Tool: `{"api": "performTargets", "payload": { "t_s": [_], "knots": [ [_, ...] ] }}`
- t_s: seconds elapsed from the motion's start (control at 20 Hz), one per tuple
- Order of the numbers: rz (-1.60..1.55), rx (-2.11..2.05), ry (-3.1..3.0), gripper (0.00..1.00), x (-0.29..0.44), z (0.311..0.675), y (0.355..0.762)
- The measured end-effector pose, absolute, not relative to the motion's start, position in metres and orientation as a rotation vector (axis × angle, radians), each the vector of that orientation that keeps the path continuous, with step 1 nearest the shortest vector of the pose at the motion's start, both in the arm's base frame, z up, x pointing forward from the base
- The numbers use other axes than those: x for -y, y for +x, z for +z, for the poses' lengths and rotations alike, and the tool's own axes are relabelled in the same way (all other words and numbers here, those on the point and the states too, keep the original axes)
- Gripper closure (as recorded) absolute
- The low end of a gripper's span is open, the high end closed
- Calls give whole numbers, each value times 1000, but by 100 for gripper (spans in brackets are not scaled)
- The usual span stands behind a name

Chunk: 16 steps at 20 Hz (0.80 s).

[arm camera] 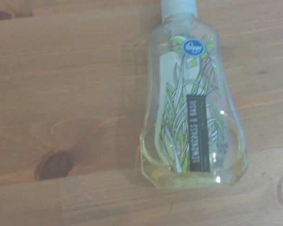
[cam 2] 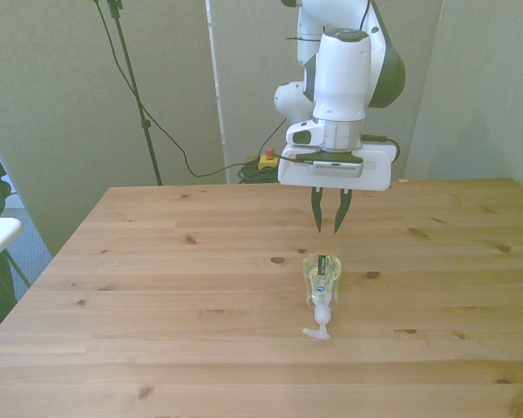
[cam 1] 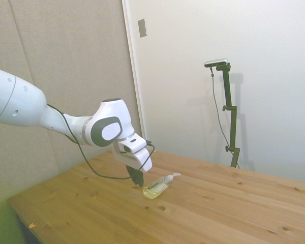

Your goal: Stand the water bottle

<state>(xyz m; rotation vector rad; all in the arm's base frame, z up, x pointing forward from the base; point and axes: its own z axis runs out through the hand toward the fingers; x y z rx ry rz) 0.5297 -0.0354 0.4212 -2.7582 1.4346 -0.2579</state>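
The soap bottle lies on its side on the wooden tabletop, with its white pump top pointing away from the robot. The hand hangs just above it, fingers a little apart and holding nothing. Grabbing and standing it up are not yet done.

The soap bottle lies on the table, with the tool just behind its base.

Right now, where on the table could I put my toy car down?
Bare wood lies to both sides of the soap bottle and along the table's near edge in the front view. Only the middle is crowded, where the gripper hangs by the bottle.
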Motion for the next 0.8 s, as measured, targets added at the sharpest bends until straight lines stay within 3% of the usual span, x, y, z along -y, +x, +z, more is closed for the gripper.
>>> {"api": "performTargets", "payload": {
  "t_s": [0.8],
  "knots": [
    [-215,-1225,-2873,0,-45,427,435]
  ]
}}
